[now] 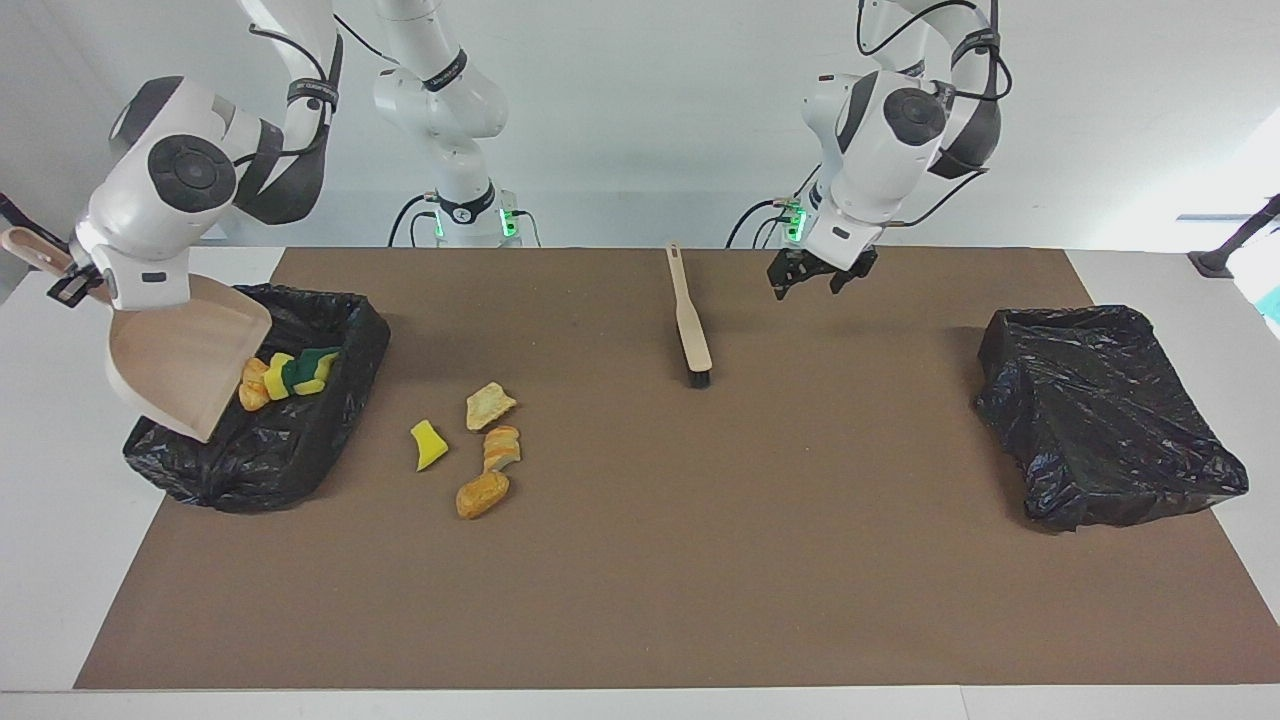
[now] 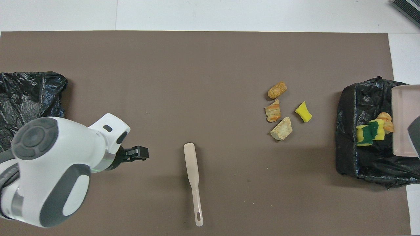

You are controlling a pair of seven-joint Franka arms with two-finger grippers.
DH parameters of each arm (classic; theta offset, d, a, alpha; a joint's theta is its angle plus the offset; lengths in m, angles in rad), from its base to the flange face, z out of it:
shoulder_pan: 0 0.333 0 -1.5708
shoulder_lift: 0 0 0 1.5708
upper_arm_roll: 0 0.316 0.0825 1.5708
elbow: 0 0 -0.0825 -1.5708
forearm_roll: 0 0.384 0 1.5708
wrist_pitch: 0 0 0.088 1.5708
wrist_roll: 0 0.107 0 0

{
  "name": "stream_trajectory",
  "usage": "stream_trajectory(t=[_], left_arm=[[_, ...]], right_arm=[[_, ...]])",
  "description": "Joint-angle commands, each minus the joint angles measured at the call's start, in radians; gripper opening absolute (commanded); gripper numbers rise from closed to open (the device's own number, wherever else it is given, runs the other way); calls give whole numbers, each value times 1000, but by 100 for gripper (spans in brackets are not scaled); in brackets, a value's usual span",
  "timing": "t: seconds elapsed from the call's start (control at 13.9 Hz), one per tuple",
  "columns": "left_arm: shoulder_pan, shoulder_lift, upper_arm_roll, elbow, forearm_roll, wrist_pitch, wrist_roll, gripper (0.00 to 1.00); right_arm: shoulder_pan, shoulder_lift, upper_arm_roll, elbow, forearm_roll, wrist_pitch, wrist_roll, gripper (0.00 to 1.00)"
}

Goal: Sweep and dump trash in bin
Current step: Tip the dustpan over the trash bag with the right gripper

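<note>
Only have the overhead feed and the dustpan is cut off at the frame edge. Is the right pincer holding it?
Observer: Yes. The right pincer is shut on the handle of the dustpan, up over the edge of the bin.
Operator: Pan level or tipped?
Observer: Tipped steeply, lip down over the bin. Its face looks bare; the bread piece and two sponges are at the lip.
Operator: Left pincer touching the brush?
Observer: No. The left pincer is open and raised off the mat, apart from the brush, which lies flat.
</note>
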Motion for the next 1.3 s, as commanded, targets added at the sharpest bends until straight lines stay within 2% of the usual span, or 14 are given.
stream_trajectory(t=[0.0, 0.14, 0.29, 0.43, 0.65, 0.87, 1.08, 1.23], left_arm=[[97, -8, -9, 11, 39, -25, 135, 100], [155, -1, -9, 84, 83, -77, 194, 100], [220, 24, -9, 218, 84, -164, 273, 100], [240, 33, -7, 322, 84, -232, 292, 100], [263, 33, -7, 428, 85, -330, 291, 100], [269, 33, -2, 506, 88, -425, 294, 100], [269, 42, 13, 513, 102, -410, 301, 100], [269, 70, 13, 530, 105, -402, 301, 100]], right_arm=[[2, -50, 5, -49, -31, 2, 23, 0], [2, -69, 9, -37, -16, -1, -9, 0], [0, -80, 9, -1, 67, 17, -125, 0], [-1, -89, 11, 18, 128, 19, -189, 0], [2, -120, 11, 18, 277, 9, -203, 0], [5, -120, 13, 18, 445, -6, -184, 0], [6, -121, 40, 18, 500, -29, -152, 0], [6, -132, 42, 9, 556, -56, -12, 0]])
